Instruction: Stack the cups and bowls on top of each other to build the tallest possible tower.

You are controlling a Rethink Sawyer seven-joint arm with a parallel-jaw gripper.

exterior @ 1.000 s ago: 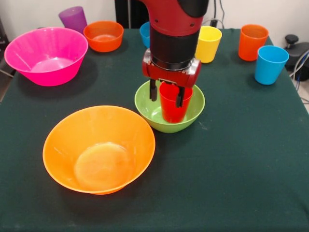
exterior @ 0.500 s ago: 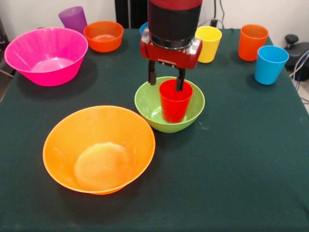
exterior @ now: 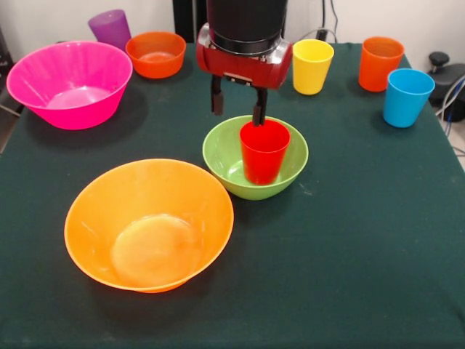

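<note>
A red cup stands upright inside the lime green bowl at the table's middle. My gripper hangs open just above and behind the bowl's far rim, up and left of the red cup, holding nothing. The large yellow-orange bowl sits near the front left. The large pink bowl is at the far left, with the small orange bowl and the purple cup behind it. The yellow cup, orange cup and light blue cup stand at the far right. The small blue bowl is hidden behind the arm.
The table has a dark green cloth. A black object with cables lies off the table's right edge.
My gripper has let go of the red cup, risen out of the green bowl and shifted left. The red cup stays standing in the bowl.
</note>
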